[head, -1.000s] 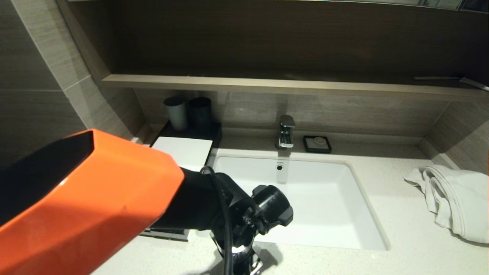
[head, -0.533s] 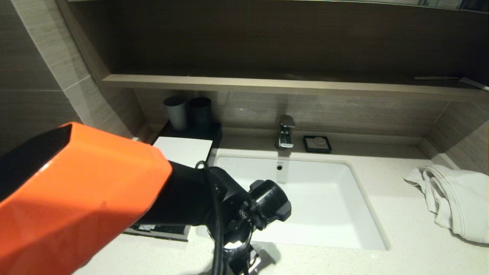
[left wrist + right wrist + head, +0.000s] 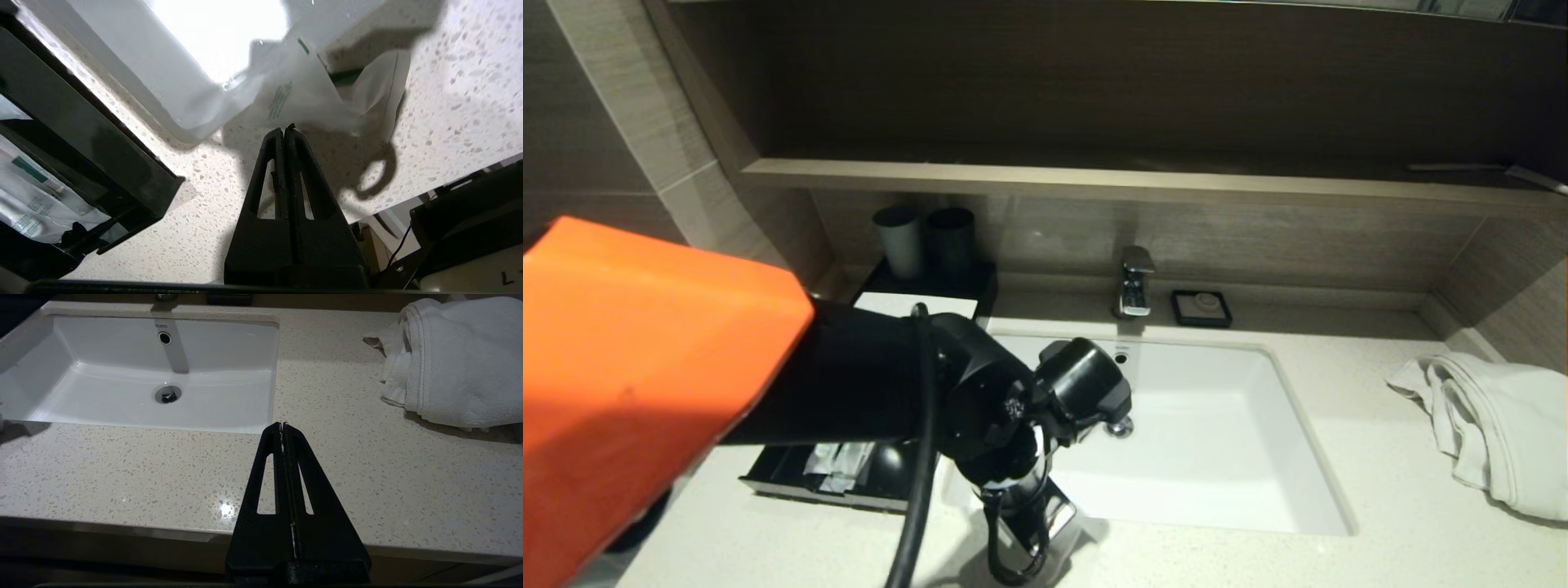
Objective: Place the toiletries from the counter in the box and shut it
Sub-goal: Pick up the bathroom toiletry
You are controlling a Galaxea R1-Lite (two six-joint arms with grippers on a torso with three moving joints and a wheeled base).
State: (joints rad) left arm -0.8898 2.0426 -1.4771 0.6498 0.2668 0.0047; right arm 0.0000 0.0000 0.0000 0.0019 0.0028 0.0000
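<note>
My left gripper (image 3: 284,130) pinched one packet (image 3: 294,98); perhaps two more lay in the box's drawer (image 3: 792,482). My right gripper (image 3: 282,424) hovered closed, empty.

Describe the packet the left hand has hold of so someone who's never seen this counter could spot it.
Start at the white sink and go to the corner nearest the open black box. The packet hangs at that rim, pinched by the left hand. Unlike the packets in the box's drawer, it is outside the box but like them it has small green print.
</note>
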